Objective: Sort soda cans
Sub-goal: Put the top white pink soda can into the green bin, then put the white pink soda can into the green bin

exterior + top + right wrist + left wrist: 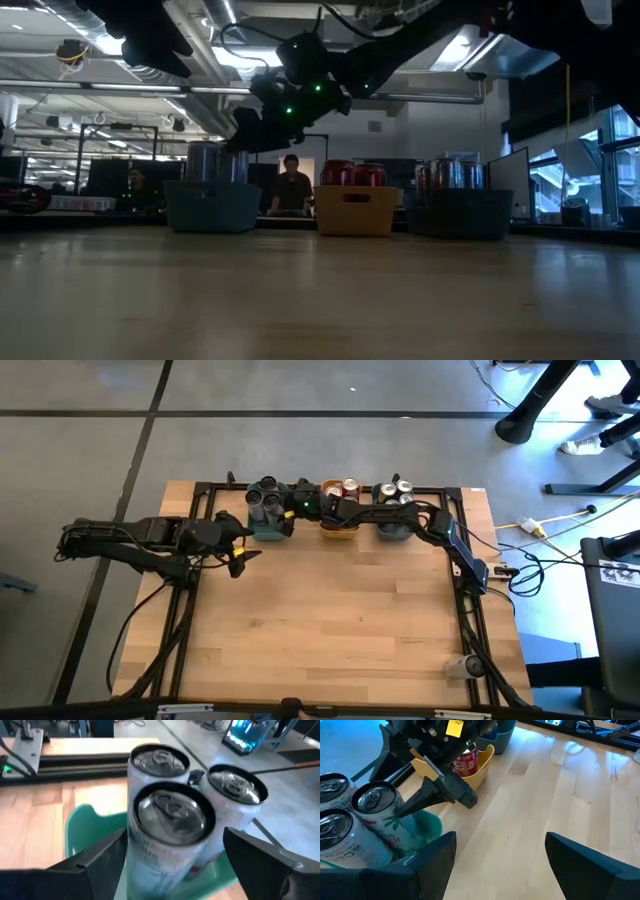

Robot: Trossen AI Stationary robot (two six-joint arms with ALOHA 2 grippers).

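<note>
Right gripper point(175, 862), fingers spread wide and gripping nothing, is straddling a silver-grey cylindrical metal soda can point(172, 837) standing in the teal plastic bin point(80, 825); light, smooth and dentable, it is probably best pinched mid-body, while the left gripper point(500, 865) is waiting open and empty.

We've got loads of open wooden tabletop point(340, 630) up front, but the teal bin point(82, 827) is crammed with upright silver cans point(172, 827).

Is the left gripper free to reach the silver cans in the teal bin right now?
Probably not: the right gripper hangs open right over the silver-grey metal cans in the teal plastic bin, blocking the open left gripper beside it.
</note>
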